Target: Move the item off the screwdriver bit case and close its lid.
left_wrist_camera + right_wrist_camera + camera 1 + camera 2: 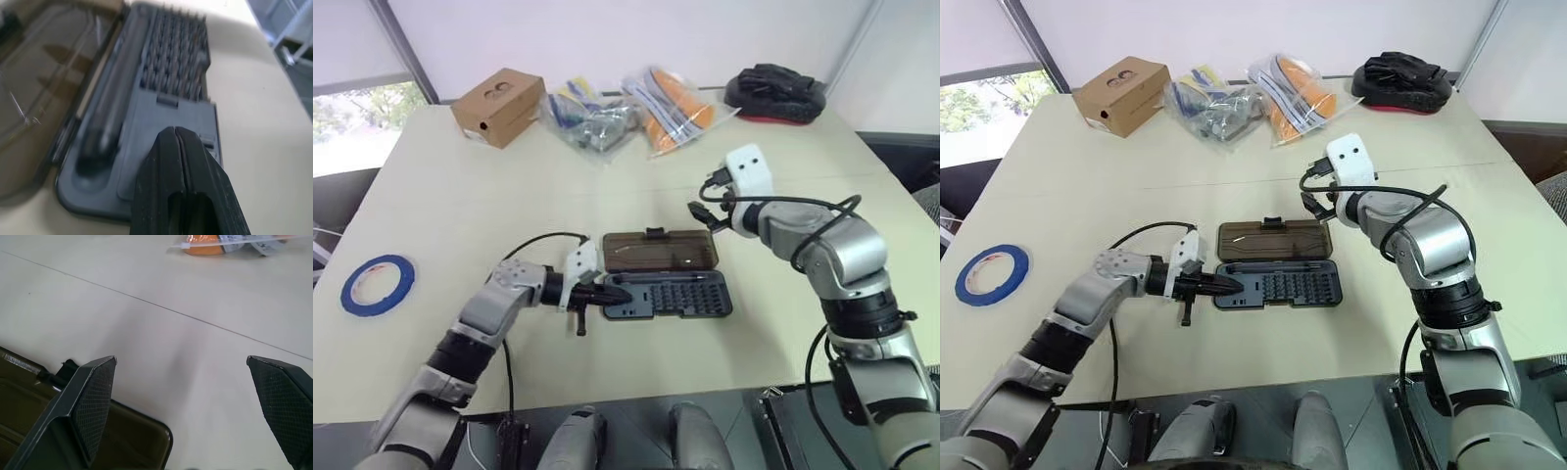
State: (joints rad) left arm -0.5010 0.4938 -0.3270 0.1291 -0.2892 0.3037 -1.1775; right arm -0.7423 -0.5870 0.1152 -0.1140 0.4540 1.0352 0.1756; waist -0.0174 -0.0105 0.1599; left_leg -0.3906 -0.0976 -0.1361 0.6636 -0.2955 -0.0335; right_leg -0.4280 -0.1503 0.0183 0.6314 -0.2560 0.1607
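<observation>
The screwdriver bit case [677, 295] lies open in the middle of the table, its grey tray nearest me with a dark driver handle and rows of bits in it. The brown lid [661, 251] lies flat behind the tray, its black latch tab [655, 233] on the far edge. Nothing rests on the tray or lid, and I cannot tell which thing here is the item. My left gripper [622, 292] is shut, its tips [174, 131] just over the tray's left end. My right gripper [705, 201] hangs open and empty above the table, beyond the lid's far right corner [161, 433].
A blue tape roll [378, 284] lies at the far left. Along the back edge are a cardboard box [497, 106], two plastic bags of parts [592, 119] [671, 106] and a black and red object [773, 93]. Bare tabletop surrounds the case.
</observation>
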